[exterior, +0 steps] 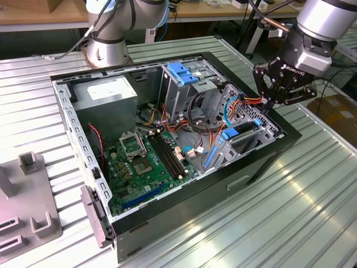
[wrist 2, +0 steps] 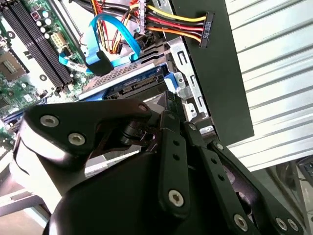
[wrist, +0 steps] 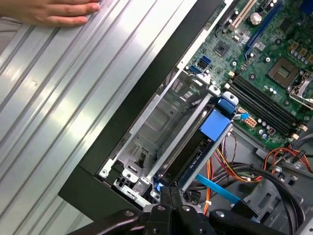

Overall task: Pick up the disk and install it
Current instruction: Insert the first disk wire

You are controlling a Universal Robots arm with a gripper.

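The disk (exterior: 241,134) lies in the drive bay at the front corner of the open computer case (exterior: 268,162), toward the exterior view's right. Its dark body sits in a bright blue bracket. In the first wrist view the disk (wrist: 193,152) runs along the bay's metal cage, with its blue tab toward the motherboard. My gripper (exterior: 266,109) hangs over the disk's outer end by the case wall. In both wrist views its fingers are drawn together, and the gripper (wrist: 170,192) tips are just above that end of the disk (wrist 2: 129,83). The gripper (wrist 2: 168,110) has nothing between its fingers.
The green motherboard (exterior: 145,162) fills the case floor. A grey power supply (exterior: 106,95) sits at the back, with a light-blue latch block (exterior: 184,72) beside it. Loose cables and a power connector (wrist 2: 205,27) hang near the bay. A person's hand (wrist: 54,12) rests on the ribbed table. A grey fixture (exterior: 28,218) stands at the exterior view's left.
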